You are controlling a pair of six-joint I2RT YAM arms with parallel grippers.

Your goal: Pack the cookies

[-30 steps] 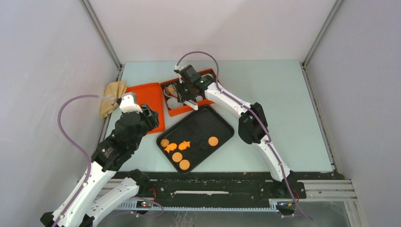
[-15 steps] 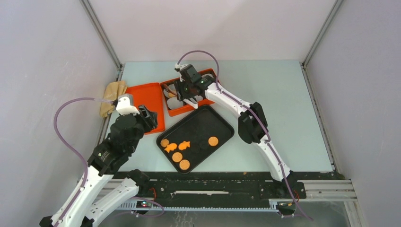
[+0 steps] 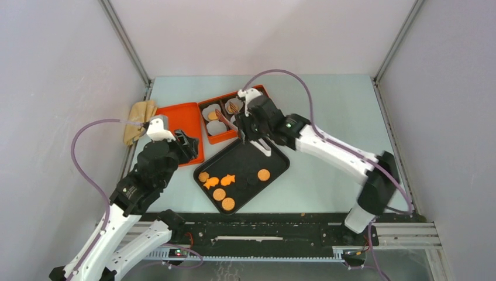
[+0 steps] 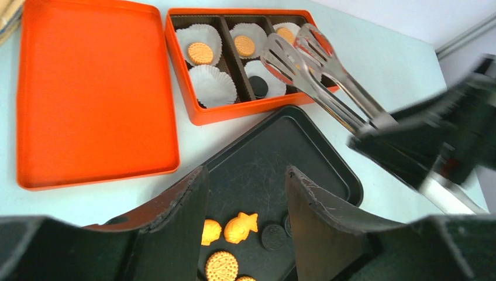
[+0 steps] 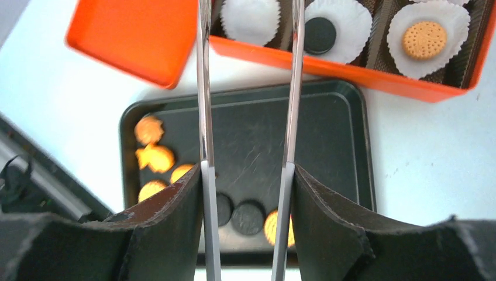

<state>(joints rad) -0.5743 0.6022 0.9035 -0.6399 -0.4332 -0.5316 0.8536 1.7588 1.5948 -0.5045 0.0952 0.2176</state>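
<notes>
This was a robot test cell in a lab, not a home or a shop. Plain pale walls (image 3: 58, 88) closed it in on the left, right and far sides, joined by bare metal posts (image 3: 126, 42). Two black-and-white robot arms, left (image 3: 126, 193) and right (image 3: 333, 149), stood on a slotted metal rail (image 3: 403, 234) at the near edge of the pale green surface (image 3: 333, 99), with purple cables (image 3: 72, 153) looping loose.
</notes>
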